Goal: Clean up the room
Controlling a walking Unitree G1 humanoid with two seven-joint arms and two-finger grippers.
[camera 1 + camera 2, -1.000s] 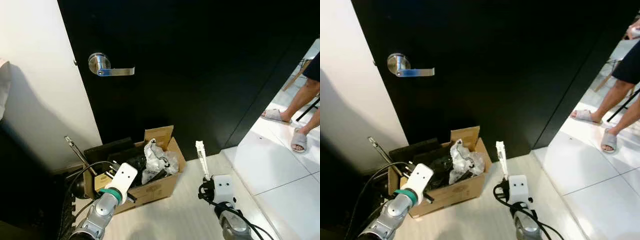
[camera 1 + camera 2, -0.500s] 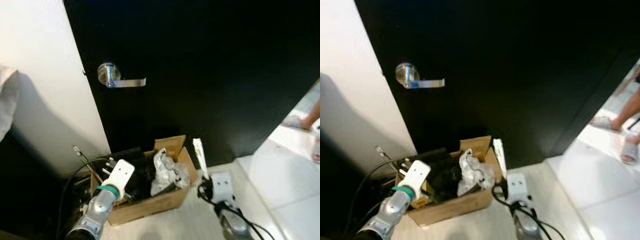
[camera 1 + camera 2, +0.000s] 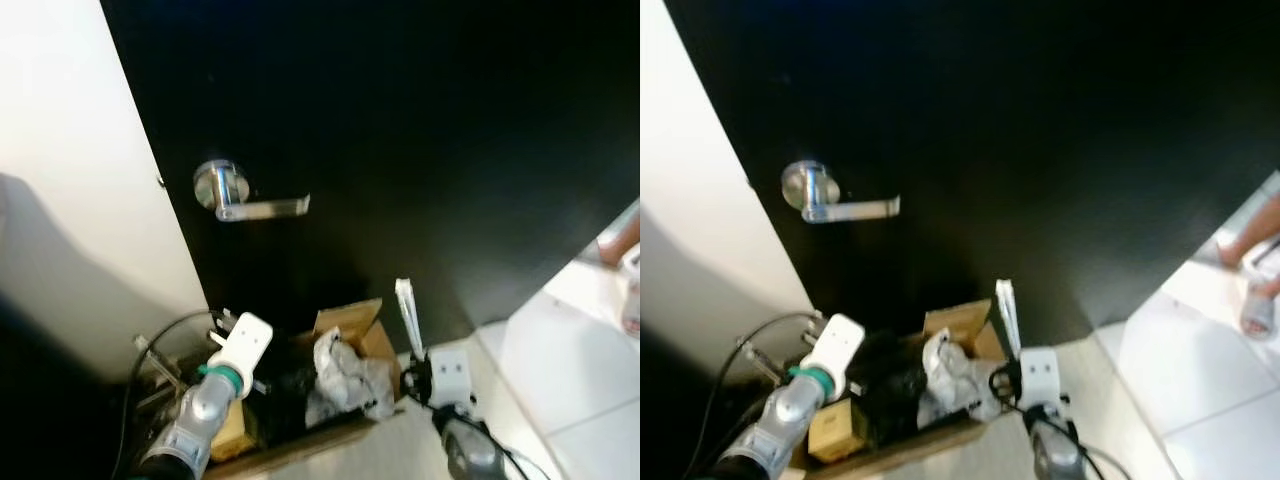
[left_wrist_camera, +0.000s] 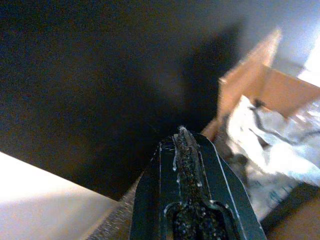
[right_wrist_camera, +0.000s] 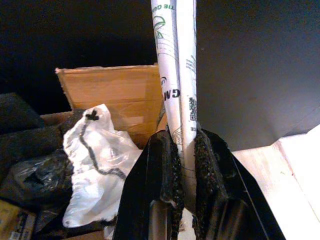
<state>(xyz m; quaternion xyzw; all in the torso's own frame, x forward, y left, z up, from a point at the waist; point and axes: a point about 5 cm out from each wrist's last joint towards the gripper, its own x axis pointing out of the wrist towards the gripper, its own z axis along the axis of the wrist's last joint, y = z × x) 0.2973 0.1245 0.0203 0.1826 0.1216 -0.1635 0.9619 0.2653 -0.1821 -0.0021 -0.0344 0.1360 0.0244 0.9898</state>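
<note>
In the left eye view, a black door (image 3: 420, 150) with a silver lever handle (image 3: 245, 200) is seen beside a pale wall (image 3: 70, 170). At the door's foot an open cardboard box (image 3: 345, 345) is set on the light floor (image 3: 570, 400), stuffed with a crumpled clear plastic bag (image 3: 345, 375) and dark items. The left pincer (image 3: 222, 322) is raised over the box's left end, next to a looping black cable (image 3: 150, 350). The right pincer (image 3: 412, 352) is placed just beside the box's right flap, and a thin white folded packet (image 3: 405, 315) is held upright in it. A person's foot in a slipper (image 3: 630, 300) is glimpsed at the right edge. The picture is blurred.

In the right eye view, the same scene is given: the packet (image 3: 1007, 315) is seen standing up against the dark door, near the box's flap (image 3: 958, 325).

In the left wrist view, the left pincer's fingers (image 4: 187, 165) are shown pressed together with nothing between them, pointed toward the dark door, with the box's flap and plastic bag (image 4: 270, 150) close by.

In the right wrist view, the right pincer's fingers (image 5: 162, 170) are shown clenched on the white packet (image 5: 176, 70), which bears green and black print. The box (image 5: 115, 97) and its white plastic bag (image 5: 97, 155) lie just beyond.
</note>
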